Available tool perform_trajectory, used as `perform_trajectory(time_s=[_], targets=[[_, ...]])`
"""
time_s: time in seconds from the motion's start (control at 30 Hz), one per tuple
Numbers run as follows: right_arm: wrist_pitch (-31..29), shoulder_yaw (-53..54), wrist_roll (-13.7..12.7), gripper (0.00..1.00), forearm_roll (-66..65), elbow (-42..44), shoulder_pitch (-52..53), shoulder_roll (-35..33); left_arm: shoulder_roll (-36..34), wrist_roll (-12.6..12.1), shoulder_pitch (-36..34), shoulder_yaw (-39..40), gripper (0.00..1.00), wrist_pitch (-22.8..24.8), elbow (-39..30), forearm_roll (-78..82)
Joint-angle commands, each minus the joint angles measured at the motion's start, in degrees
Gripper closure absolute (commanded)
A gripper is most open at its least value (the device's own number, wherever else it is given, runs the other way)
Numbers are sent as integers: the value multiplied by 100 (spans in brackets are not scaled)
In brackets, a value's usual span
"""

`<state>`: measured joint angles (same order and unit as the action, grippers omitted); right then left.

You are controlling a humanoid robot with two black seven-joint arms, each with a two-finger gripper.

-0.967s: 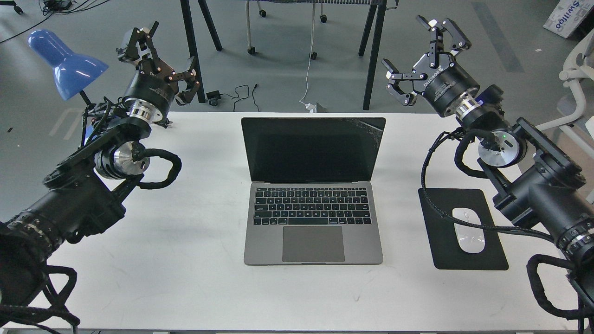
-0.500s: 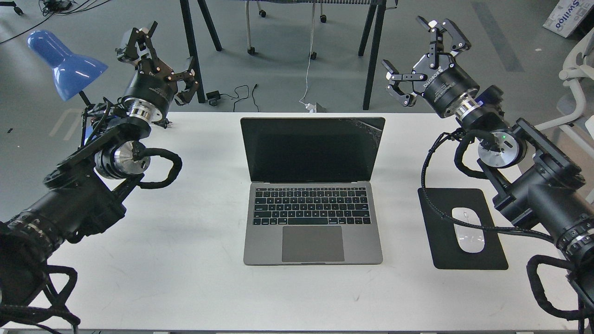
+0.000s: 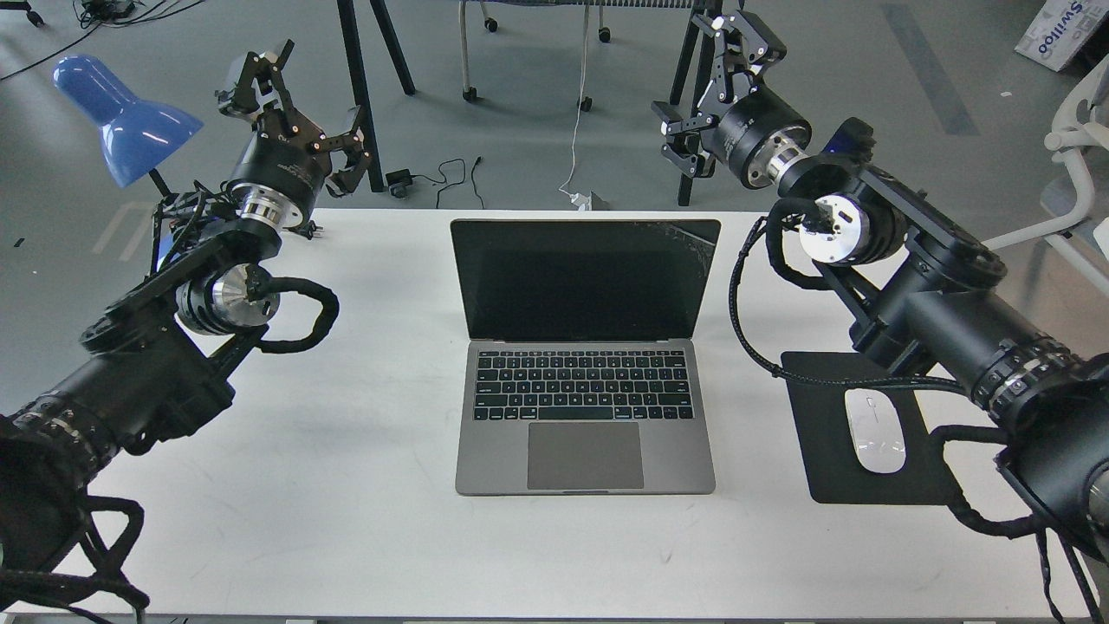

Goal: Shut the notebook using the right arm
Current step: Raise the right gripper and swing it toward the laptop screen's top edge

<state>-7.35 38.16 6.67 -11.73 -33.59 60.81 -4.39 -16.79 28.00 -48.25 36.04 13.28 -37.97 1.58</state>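
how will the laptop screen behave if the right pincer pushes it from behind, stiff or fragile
The laptop lid looks like a thin rigid panel standing on a hinge, so it should probably swing down as one stiff piece. The screen's cracked corner suggests fragile glass; pushing there seems risky. The slim base may slide on the smooth white table. The right pincer is open and clear of it.
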Motion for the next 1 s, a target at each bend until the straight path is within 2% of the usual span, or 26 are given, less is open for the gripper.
perform_trajectory(time_s=[0.0,0.07,0.37,0.97], targets=[[321,-466,1,0,-5,360,264,254,1,0,0,-1,0,-1,0,-8],[488,-703,10,0,-5,606,387,439,1,0,0,-1,0,-1,0,0],[699,-1310,18,0,-23,1389,713,439,1,0,0,-1,0,8,0,-8],[682,-2436,10,0,-31,1425,739,439,1,0,0,-1,0,-1,0,-8]])
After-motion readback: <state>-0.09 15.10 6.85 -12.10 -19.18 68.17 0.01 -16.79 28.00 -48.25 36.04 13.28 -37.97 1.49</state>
